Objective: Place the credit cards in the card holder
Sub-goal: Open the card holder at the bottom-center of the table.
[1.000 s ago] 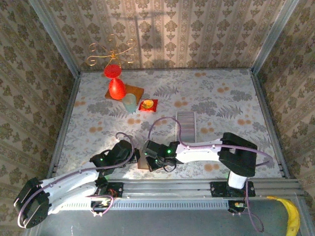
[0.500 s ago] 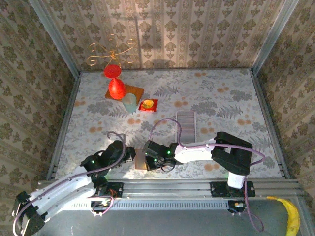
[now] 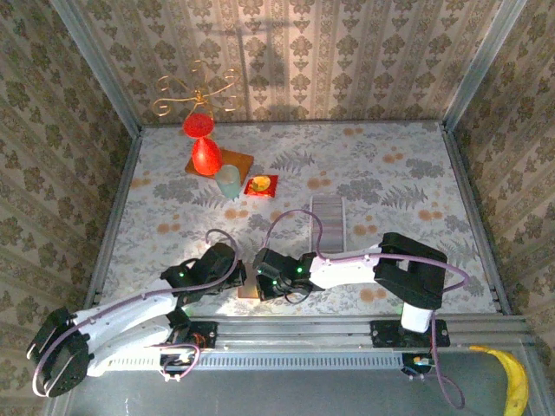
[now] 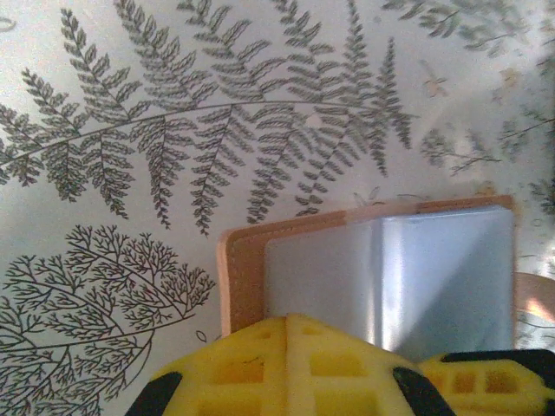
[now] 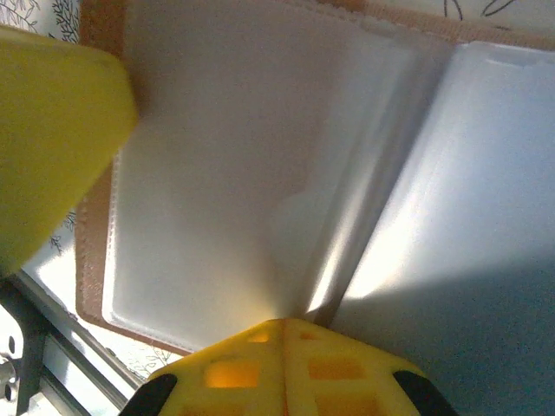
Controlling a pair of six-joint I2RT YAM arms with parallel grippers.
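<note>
Left gripper [image 3: 231, 264] brought back to holder [image 4: 243, 277] after brief retreat, fingers pressed together; right gripper [image 3: 260, 281] pinched on holder (cards unseen); insertion pending.

Left gripper [image 3: 233, 272] moved right, back against card holder [image 3: 246, 291].

The left arm [image 3: 121, 314] and right arm [image 3: 347, 263] are slim white shells between black joint housings, each trailed by a purple cable [image 3: 295, 211] and dotted with a green light [image 3: 297, 268]. Their tool fingers [image 4: 234, 368] are bright yellow plastic — square-recessed, black-trimmed.
</note>
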